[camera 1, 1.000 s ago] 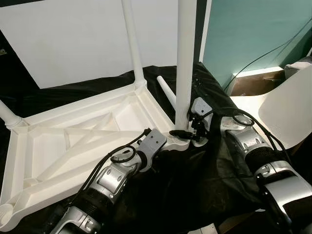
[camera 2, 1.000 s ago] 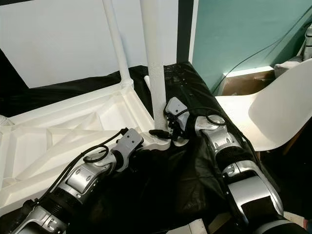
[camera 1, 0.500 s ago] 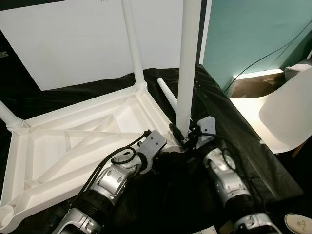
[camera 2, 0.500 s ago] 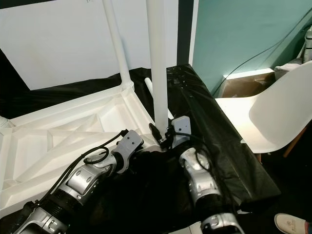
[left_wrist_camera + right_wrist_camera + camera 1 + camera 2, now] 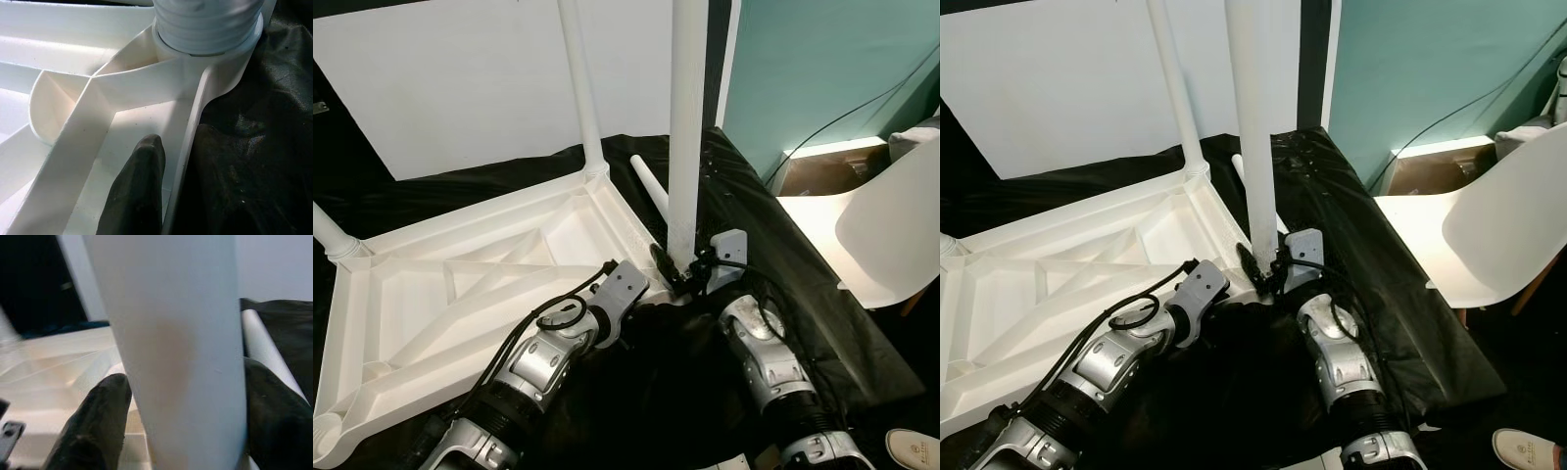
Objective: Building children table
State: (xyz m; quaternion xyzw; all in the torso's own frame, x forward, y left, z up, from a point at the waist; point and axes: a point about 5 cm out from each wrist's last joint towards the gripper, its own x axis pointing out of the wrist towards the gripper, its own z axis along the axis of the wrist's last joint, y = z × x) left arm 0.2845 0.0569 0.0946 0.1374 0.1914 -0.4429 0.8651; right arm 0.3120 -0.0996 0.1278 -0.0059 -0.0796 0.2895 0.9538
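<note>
Right pincer (image 5: 674, 276) clasps the upright white leg (image 5: 686, 147) low down, its long axis vertical, seated in the near right corner socket of the upturned table top (image 5: 460, 284). Left pincer (image 5: 142, 196), nearer the frame, braces that corner; its width I cannot tell.

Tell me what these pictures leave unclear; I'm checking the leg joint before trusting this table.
- Thread seating: in the left wrist view the socket collar hides how far the upright leg is screwed in.
- Left gripper: its wrist housing hides the fingertips in the eye views.
- Loose leg: its near end sits behind the upright leg.
</note>
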